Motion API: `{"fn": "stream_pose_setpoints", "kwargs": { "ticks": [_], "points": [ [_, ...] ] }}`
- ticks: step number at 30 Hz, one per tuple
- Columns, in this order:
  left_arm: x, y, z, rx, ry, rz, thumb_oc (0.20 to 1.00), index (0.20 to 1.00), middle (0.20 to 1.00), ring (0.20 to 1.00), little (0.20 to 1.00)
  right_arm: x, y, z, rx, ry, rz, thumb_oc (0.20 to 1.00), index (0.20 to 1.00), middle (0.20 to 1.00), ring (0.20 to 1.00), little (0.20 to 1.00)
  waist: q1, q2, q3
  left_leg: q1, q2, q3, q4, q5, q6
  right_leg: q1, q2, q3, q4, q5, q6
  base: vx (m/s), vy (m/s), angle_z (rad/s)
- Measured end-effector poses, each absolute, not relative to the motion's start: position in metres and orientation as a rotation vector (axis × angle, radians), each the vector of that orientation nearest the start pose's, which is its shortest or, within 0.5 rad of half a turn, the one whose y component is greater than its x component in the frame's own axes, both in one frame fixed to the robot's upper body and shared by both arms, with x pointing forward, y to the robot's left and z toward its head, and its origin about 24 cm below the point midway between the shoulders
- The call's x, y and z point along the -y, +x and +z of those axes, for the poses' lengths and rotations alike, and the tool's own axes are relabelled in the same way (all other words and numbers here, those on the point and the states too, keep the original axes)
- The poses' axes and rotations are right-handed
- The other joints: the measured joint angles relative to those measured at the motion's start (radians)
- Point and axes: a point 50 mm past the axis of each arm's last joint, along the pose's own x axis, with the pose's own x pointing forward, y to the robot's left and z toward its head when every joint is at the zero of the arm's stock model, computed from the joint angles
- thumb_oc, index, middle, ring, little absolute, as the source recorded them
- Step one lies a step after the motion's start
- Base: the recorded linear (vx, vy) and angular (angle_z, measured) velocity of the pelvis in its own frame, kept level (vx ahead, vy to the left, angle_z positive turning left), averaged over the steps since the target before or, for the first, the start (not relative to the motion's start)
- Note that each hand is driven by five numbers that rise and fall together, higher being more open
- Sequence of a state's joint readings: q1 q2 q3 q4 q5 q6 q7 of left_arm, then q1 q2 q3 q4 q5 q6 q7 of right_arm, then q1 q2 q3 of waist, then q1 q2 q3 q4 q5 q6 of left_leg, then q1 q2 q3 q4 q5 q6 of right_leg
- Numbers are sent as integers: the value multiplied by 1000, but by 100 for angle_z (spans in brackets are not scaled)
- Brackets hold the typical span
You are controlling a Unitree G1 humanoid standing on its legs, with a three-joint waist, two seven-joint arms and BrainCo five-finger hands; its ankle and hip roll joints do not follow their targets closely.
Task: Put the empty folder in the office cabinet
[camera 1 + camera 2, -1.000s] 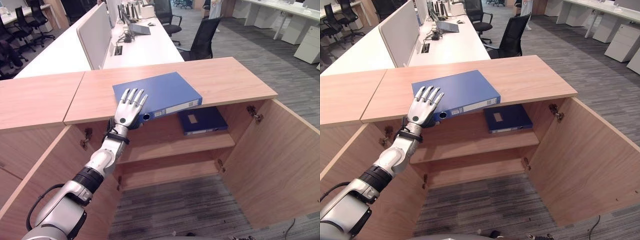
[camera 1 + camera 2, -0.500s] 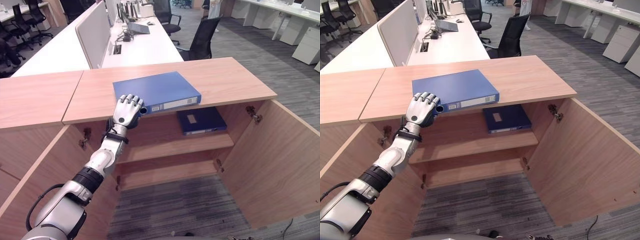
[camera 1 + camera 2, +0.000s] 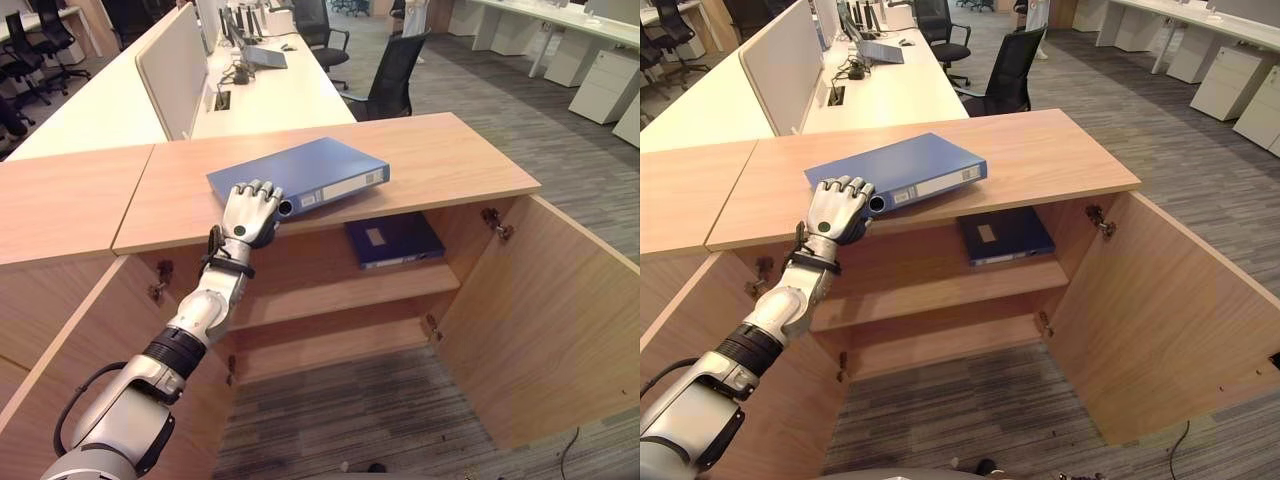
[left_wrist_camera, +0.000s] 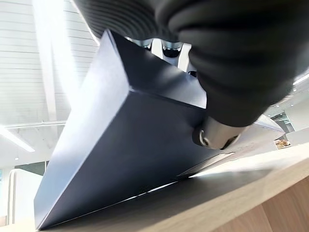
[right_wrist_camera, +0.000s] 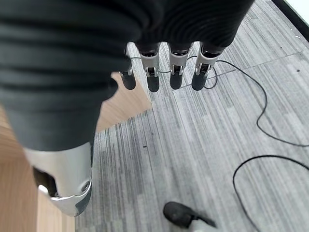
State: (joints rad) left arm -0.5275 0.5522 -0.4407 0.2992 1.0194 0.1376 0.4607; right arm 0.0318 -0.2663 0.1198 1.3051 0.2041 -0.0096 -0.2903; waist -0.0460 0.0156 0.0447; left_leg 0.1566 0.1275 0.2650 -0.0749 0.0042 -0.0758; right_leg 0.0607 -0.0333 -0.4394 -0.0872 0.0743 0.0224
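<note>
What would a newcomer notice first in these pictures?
First, the blue folder lying on top of the wooden cabinet, with the left hand curled round its near corner at the cabinet's front edge. Next, the cabinet's doors stand open, and a second, darker folder lies flat on the upper shelf inside.

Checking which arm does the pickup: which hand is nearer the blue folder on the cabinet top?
Left. The left hand grips the blue folder at its near corner; the right hand hangs over the floor.
</note>
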Motion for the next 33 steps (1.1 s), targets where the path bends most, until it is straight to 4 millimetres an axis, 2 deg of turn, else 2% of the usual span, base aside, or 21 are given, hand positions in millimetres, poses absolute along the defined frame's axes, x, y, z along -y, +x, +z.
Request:
{"fn": "stream_pose_setpoints", "kwargs": {
  "ticks": [4, 7, 11, 12, 13, 15, 17, 19, 22, 24, 28, 33],
  "points": [
    [-173, 295, 131, 589, 1294, 181, 200, 200, 200, 200, 200, 260, 59, -160, -1290, -282, -433, 1000, 1000, 1000, 1000, 1000, 10, 6, 2, 9, 0, 0, -8, 0, 0, 6, 1, 0, 0, -1, 0, 0, 0, 0],
    [-172, 271, 135, 616, 1032, 152, 200, 200, 200, 200, 200, 255, 64, -161, -1271, -219, -433, 1000, 1000, 1000, 1000, 1000, 43, 6, 5, 11, -1, -3, -9, 0, 0, 9, 0, -2, -4, -1, 0, -6, 3, 3],
    [-175, 255, 140, 601, 741, 107, 200, 200, 200, 200, 200, 253, 77, -158, -1208, -144, -444, 1000, 1000, 1000, 1000, 1000, 68, 2, 8, 7, -2, -15, -9, -3, 4, 14, -3, -15, -3, -1, 0, -17, -3, 10],
    [-180, 244, 142, 585, 588, 86, 200, 200, 200, 200, 200, 252, 85, -156, -1168, -113, -443, 1000, 1000, 1000, 1000, 1000, 77, 4, 14, 3, -2, -22, -11, -7, 4, 13, -3, -15, -4, -1, 0, -9, 0, 7],
    [-180, 241, 141, 573, 529, 71, 200, 200, 200, 200, 200, 252, 88, -156, -1158, -110, -439, 1000, 1000, 1000, 1000, 1000, 84, 5, 15, 1, -2, -25, -9, -7, 4, 13, -3, -15, -1, -1, 0, -17, 2, 10],
    [-181, 234, 128, 491, 338, 32, 200, 200, 200, 200, 200, 251, 94, -154, -1135, -101, -434, 1000, 1000, 1000, 1000, 1000, 95, 8, 20, -5, -2, -30, -7, -7, 4, 12, -3, -16, -1, -1, 0, -16, 5, 9],
    [-181, 224, 96, 285, 147, -70, 200, 200, 200, 200, 200, 250, 102, -152, -1111, -63, -428, 1000, 1000, 1000, 1000, 1000, 93, 11, 35, -7, -2, -34, -5, -7, 4, 10, -3, -18, 0, -1, 0, -8, 5, 4],
    [-180, 214, 75, 147, 31, -134, 200, 200, 200, 200, 200, 250, 107, -151, -1098, -41, -419, 1000, 1000, 1000, 1000, 1000, 92, 3, 61, -10, -2, -40, -5, -5, 2, 10, -3, -22, 0, -1, 0, 0, 6, 5],
    [-184, 201, 54, 6, -115, -161, 200, 200, 200, 200, 200, 252, 106, -151, -1090, 10, -439, 1000, 1000, 1000, 1000, 1000, 93, -6, 77, -9, -3, -42, -4, -2, -3, 9, -3, -24, 0, -2, -2, 1, 4, 2],
    [-184, 194, 48, -40, -174, -200, 200, 200, 200, 200, 200, 250, 106, -152, -1090, 33, -435, 1000, 1000, 1000, 1000, 1000, 94, -6, 78, -8, -5, -44, -1, 0, -5, 11, -5, -25, 0, -4, 0, 1, 2, 4],
    [-185, 194, 48, -45, -249, -202, 200, 200, 200, 200, 200, 248, 110, -150, -1063, 70, -432, 1000, 1000, 1000, 1000, 1000, 99, 3, 83, -5, -7, -55, -3, 0, -5, 19, -7, -38, 0, -3, -1, -3, -3, 9],
    [-185, 193, 47, -58, -267, -197, 200, 200, 200, 200, 200, 247, 128, -142, -965, 166, -457, 1000, 1000, 1000, 1000, 1000, 111, 14, 84, 1, -6, -56, -2, -1, -5, 28, -6, -39, 0, -8, 5, -1, -2, 1]
  ]
}}
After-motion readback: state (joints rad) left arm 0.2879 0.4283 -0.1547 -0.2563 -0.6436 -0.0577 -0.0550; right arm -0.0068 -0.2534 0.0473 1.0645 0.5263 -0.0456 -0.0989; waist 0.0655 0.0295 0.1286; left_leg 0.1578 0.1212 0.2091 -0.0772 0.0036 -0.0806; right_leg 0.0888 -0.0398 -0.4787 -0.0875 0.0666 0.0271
